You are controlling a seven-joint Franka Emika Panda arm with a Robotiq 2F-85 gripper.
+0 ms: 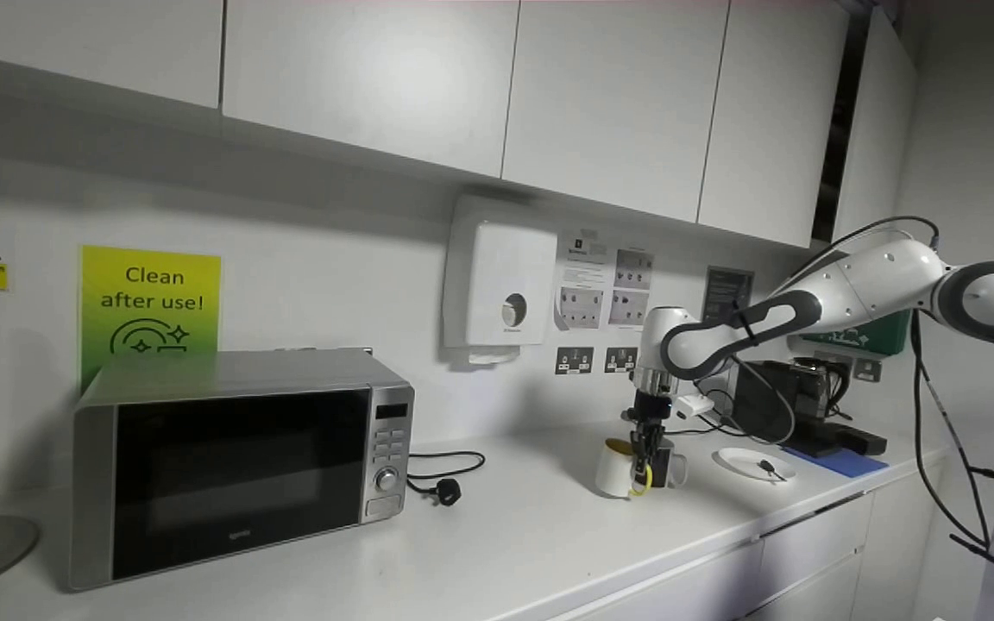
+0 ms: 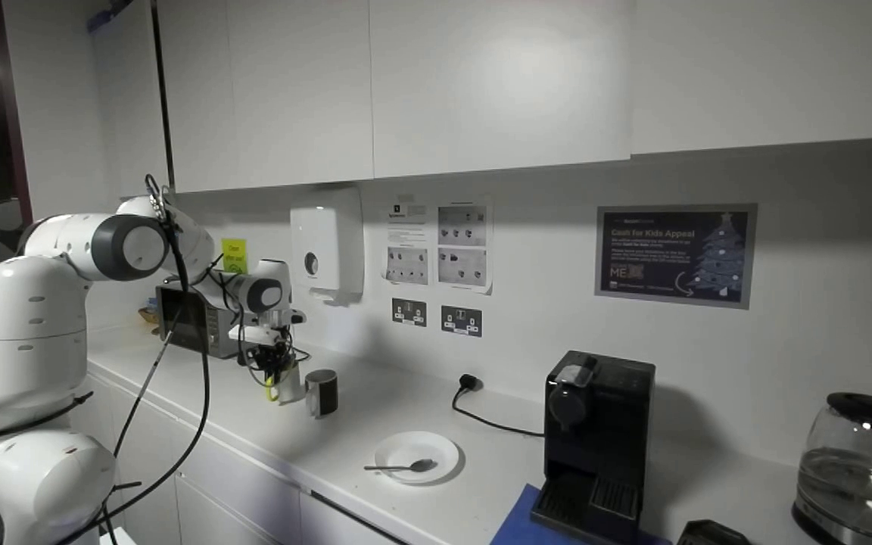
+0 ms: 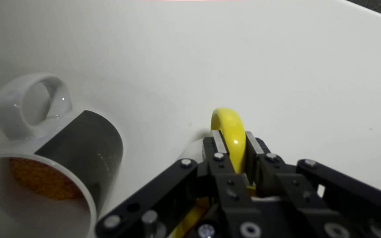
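In the wrist view my gripper (image 3: 234,140) is closed around the yellow handle (image 3: 229,124) of a mug, one finger on each side of it. The mug (image 1: 613,470) is white outside and yellow inside, and stands upright. In the wrist view the fingers hide most of it. From the pictures I cannot tell whether its base touches the counter. Close beside it is another white mug (image 2: 322,392) with a dark panel. In the wrist view this dark-panelled mug (image 3: 99,148) lies at lower left, its handle turned away, something orange-brown visible inside.
A silver microwave (image 1: 242,466) stands along the counter, with a black plug (image 1: 447,492) beside it. On the opposite side are a white plate (image 2: 442,448) with a spoon (image 2: 417,465), a black coffee machine (image 2: 602,431) on a blue mat (image 2: 515,522), and a glass kettle (image 2: 852,469). Cupboards hang above.
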